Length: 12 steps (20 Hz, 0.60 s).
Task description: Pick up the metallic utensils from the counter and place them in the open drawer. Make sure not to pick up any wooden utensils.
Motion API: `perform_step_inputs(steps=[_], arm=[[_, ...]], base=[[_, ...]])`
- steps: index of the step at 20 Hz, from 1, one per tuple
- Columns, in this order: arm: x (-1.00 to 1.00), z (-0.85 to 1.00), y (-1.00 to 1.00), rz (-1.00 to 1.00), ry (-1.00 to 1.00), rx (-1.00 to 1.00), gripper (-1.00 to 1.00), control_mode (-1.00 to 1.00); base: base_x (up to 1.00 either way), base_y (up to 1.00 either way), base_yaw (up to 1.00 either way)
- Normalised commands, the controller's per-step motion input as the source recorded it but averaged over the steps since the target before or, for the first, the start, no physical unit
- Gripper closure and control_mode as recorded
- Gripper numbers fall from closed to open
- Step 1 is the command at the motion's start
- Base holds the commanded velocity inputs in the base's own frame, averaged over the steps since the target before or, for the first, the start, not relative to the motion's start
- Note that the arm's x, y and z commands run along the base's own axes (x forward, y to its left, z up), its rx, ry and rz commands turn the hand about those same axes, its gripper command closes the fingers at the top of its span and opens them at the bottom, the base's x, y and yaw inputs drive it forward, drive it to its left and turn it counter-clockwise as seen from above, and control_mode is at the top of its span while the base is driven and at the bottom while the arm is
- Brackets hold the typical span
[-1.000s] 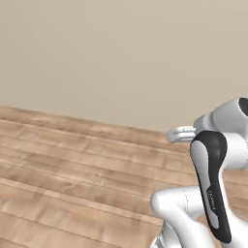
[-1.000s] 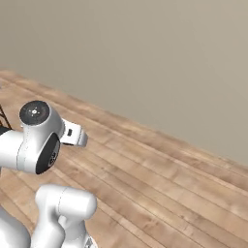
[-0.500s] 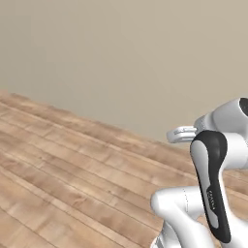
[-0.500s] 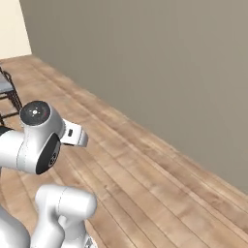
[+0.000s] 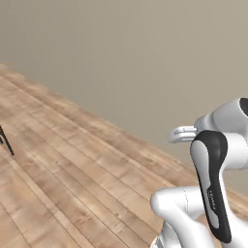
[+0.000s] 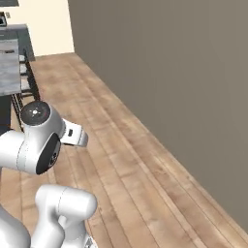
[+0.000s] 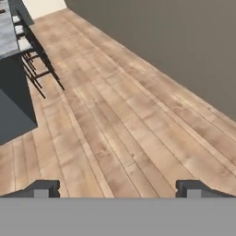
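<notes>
My arm (image 5: 208, 193) is folded up close over my base, the white links stacked and the dark-jointed forearm rising steeply at the lower right of the left base view; in the right base view the same arm (image 6: 41, 145) bends back on itself at the lower left, its round elbow cap turned toward the camera; past the upper link a short white piece of my wrist juts out sideways in both base views; I carry my hand high over the wooden floor (image 7: 129, 115), tilted forward and down, so the planks run away from me toward a plain grey-brown wall (image 7: 175, 41); my gripper (image 7: 118, 189) has its fingers (image 7: 44, 189) spread wide apart, one tip at each side of the bottom of the hand view, bare planks between them and nothing held.

The counter (image 7: 8, 34) sits far off at the upper left of the hand view, a pale grey slab above a dark cabinet block (image 7: 14, 99); thin dark stool legs (image 7: 41, 69) stand just beside it; the same counter edge (image 6: 9, 65) shows at the upper left of the right base view; I cannot tell from here where the utensils or the drawer lie.
</notes>
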Motion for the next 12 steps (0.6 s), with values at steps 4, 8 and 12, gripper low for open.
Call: perform_step_inputs(steps=[4,8,12], arm=[[0.00,0.00,0.00,0.00,0.00,0.00,-1.00,1.00],[0.00,0.00,0.00,0.00,0.00,0.00,-1.00,1.00],[0.00,0.00,0.00,0.00,0.00,0.00,-1.00,1.00]], base=[[1.00,-0.56,0.44],[1.00,-0.51,0.45],[1.00,-0.54,0.44]])
